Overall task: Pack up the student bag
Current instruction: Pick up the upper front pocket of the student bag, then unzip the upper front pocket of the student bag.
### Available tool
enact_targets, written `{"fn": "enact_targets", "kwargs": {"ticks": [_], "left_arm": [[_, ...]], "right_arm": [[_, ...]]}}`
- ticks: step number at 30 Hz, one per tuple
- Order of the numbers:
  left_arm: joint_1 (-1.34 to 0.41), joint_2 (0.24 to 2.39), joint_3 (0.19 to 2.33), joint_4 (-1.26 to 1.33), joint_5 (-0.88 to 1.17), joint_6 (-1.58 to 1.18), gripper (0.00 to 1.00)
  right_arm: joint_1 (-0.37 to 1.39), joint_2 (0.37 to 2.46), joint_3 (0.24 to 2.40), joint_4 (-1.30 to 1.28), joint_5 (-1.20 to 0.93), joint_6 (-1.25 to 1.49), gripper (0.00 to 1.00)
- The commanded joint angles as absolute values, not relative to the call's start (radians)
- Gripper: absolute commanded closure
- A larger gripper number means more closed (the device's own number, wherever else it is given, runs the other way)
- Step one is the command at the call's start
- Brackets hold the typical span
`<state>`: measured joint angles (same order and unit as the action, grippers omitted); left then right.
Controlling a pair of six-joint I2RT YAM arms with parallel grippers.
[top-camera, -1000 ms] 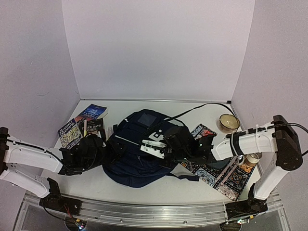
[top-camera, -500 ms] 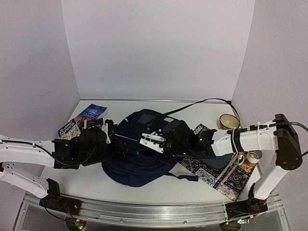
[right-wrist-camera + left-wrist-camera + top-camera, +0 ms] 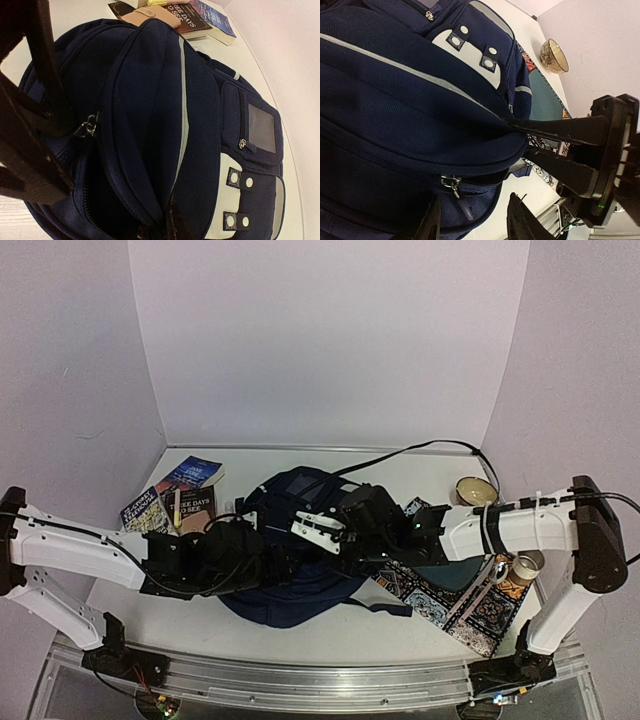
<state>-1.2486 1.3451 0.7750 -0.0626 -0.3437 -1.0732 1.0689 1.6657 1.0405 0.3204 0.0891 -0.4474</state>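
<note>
Centre of the overhead frame: student bag [image 3: 290, 598], a large dark navy fabric backpack with white stripe trim, slumped on the white worktop [image 3: 400, 472], top toward the robot. On the front pocket, a white patch with round studs [image 3: 470, 55] and a small grey-blue square panel [image 3: 261, 127]. Zip line gaping a little under the upper flap; metal zipper pull [image 3: 451, 182] at the end of the gap.

Right claw [image 3: 519, 136], from right of frame: closed, pinching the edge of the bag's upper flap.

Left claw [image 3: 474, 201], at the bottom of its own view: fingers parted, one on either side of the hanging zip tab, just below the pull. Clamped on nothing visible.

Upper left of the overhead frame, just beside the bag: loose stack of paperback books [image 3: 188, 502]. Right of the bag: patterned woven mat [image 3: 455, 608], partly under the right arm. Behind the mat, near the back right corner: round tan bowl [image 3: 476, 494].
</note>
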Motion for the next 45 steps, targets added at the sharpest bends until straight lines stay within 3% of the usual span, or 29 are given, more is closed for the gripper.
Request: {"fn": "enact_targets", "kwargs": {"ticks": [1, 18, 24, 30, 40, 45], "left_arm": [[-1.254, 1.387, 0.812, -0.075, -0.361, -1.093, 0.57], [-1.253, 1.421, 0.847, -0.116, -0.472, -1.049, 1.0], [-1.253, 1.346, 0.83, -0.207, -0.565, -1.021, 1.0], [-1.215, 1.265, 0.82, -0.466, -0.711, -1.035, 1.0], [-0.947, 1.143, 0.7, -0.504, -0.681, -0.92, 1.0], [-0.924, 1.155, 0.741, -0.429, -0.525, -0.799, 1.0]], "right_arm": [[1.059, 1.651, 1.104, 0.399, 0.08, -0.403, 1.0], [1.06, 1.625, 1.097, 0.397, 0.032, -0.403, 1.0], [1.048, 1.596, 1.066, 0.397, -0.011, -0.425, 1.0], [1.003, 1.527, 1.031, 0.397, -0.124, -0.445, 1.0], [0.932, 1.461, 1.011, 0.397, -0.266, -0.462, 1.0], [0.93, 1.506, 1.045, 0.397, -0.242, -0.413, 0.96]]}}
